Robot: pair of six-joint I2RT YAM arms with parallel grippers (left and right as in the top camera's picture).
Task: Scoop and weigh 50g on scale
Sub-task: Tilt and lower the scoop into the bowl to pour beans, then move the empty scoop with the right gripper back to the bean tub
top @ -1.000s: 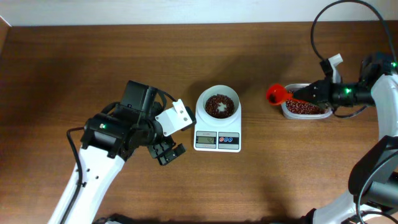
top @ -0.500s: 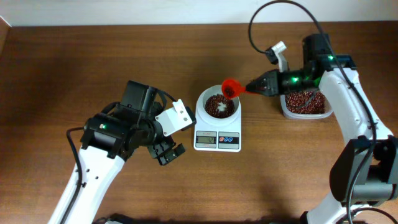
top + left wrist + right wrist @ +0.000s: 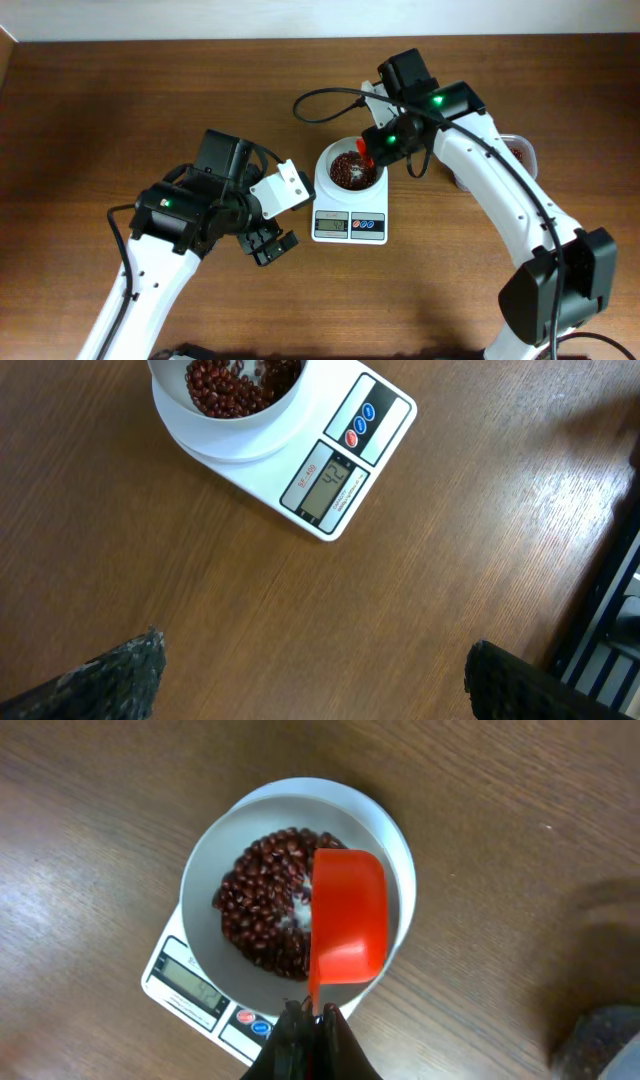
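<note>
The brown tabletop (image 3: 120, 100) carries 2 arms. The left fingers (image 3: 115, 675) stand wide apart and hold nothing, hovering over bare wood just left of the scale (image 3: 350, 226). The right fingers (image 3: 305, 1035) are pinched tight on the handle of an orange-red scoop (image 3: 348, 915) – its cup hangs over the right half of the white bowl (image 3: 325, 165) atop the scale. The beans (image 3: 260, 910) lie piled in that bowl. A clear tub (image 3: 520, 152) peeks from behind the right arm – mostly hidden.

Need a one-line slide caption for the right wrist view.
Right gripper holds the orange scoop tipped over the white bowl of beans on the scale.
</note>
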